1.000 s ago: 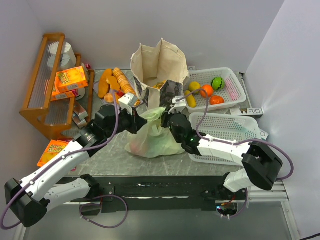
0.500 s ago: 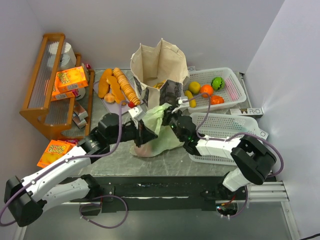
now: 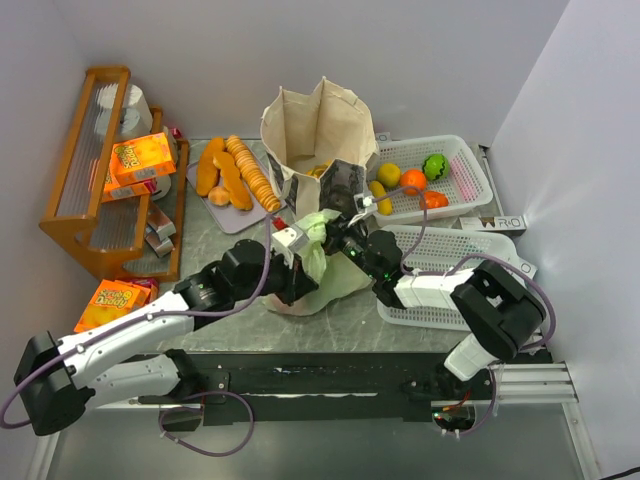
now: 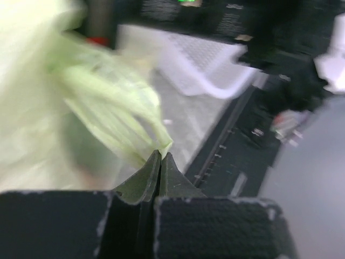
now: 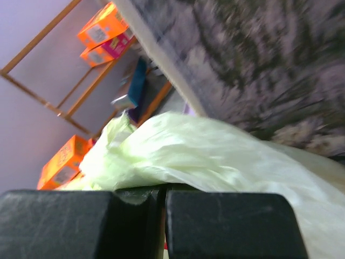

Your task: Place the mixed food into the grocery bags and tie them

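Note:
The pale-green plastic bag (image 3: 330, 268) sits bunched on the table in front of the beige canvas tote (image 3: 318, 128). My left gripper (image 3: 301, 281) is at the bag's near left side, shut on a twisted strip of the bag (image 4: 108, 91), which is pinched at its fingertips (image 4: 160, 155). My right gripper (image 3: 336, 237) is at the bag's top, shut on a fold of the bag (image 5: 205, 156) that drapes over its fingers (image 5: 135, 197). Fruit pieces (image 3: 412, 180) and a small green watermelon (image 3: 434, 165) lie in the far white basket (image 3: 470, 160). What is inside the plastic bag is hidden, but yellow items show inside the tote.
An empty white mesh basket (image 3: 455, 262) lies under my right arm. Bread loaves (image 3: 232, 170) lie on a tray left of the tote. A wooden rack (image 3: 95, 170) with orange boxes (image 3: 140, 158) stands at the far left, and another orange box (image 3: 112, 300) lies near it.
My left gripper has swung right and nearer, pulling its bag strip across the front of the bag. My right gripper has shifted slightly left over the bag. The bag top is bunched tighter.

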